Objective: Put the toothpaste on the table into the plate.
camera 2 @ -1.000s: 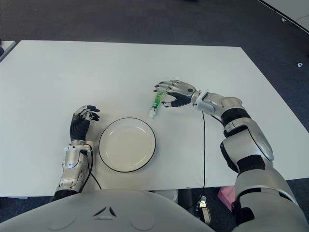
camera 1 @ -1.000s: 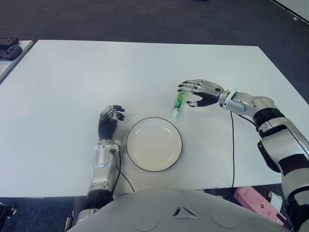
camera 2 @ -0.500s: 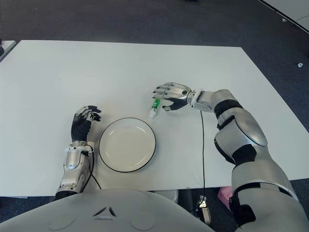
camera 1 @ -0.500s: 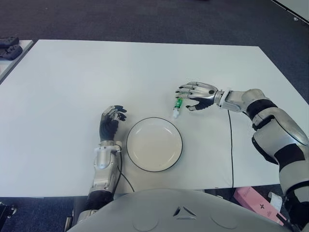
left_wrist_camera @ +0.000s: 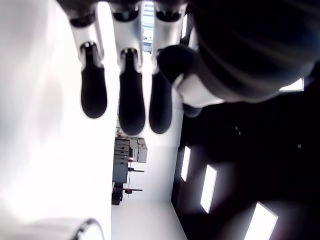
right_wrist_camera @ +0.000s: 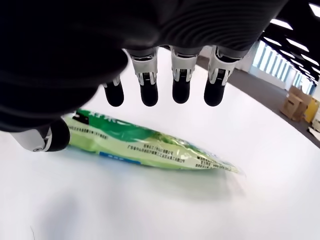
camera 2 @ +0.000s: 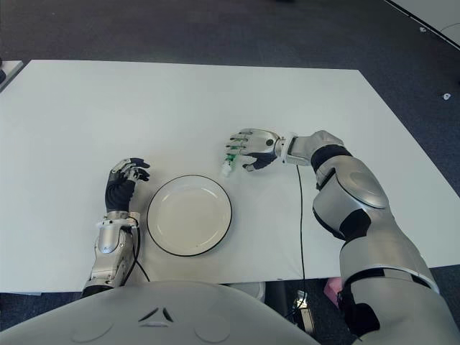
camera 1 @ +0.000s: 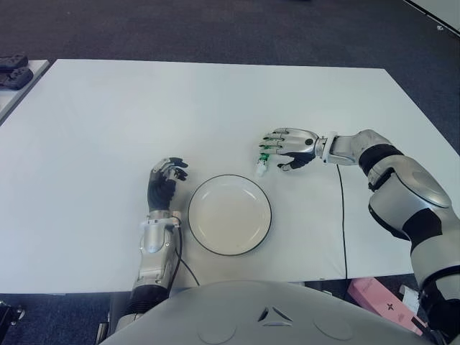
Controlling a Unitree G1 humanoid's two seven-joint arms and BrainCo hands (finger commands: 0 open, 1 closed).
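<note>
Compared with one second ago, the silver-and-black right hand (camera 1: pixel 291 141) has been brought lower and closer over the green and white toothpaste tube (camera 1: pixel 263 162), so that in the eye views most of the tube is now covered by the fingers and only its white cap end is seen. The right forearm has also been turned more toward the plate. The left hand and the plate are seen at the same places as before.

On the left side of the round white plate with a thin dark rim (camera 1: pixel 208 243), the silver-and-black left hand (camera 1: pixel 164 185) is seen just beside the rim, with its dark fingers (left_wrist_camera: pixel 131 95) loosely curled and nothing held in them. This hand does not touch the white table (camera 1: pixel 108 129).

Nothing is contained in the plate; only its bare white inside is shown.

Beyond the plate's far right edge, near the rim but apart from it, the toothpaste tube is lying flat on the table. In the right wrist view the tube (right_wrist_camera: pixel 150 145) is seen below the four fingertips (right_wrist_camera: pixel 180 90), which are extended over it with a gap between them and the tube, and the thumb is seen close to one end of the tube. The tube is not yet grasped; the right fingers are relaxed and spread above it.

A thin black cable (camera 1: pixel 343 223) is seen across the table on the right of the plate.
</note>
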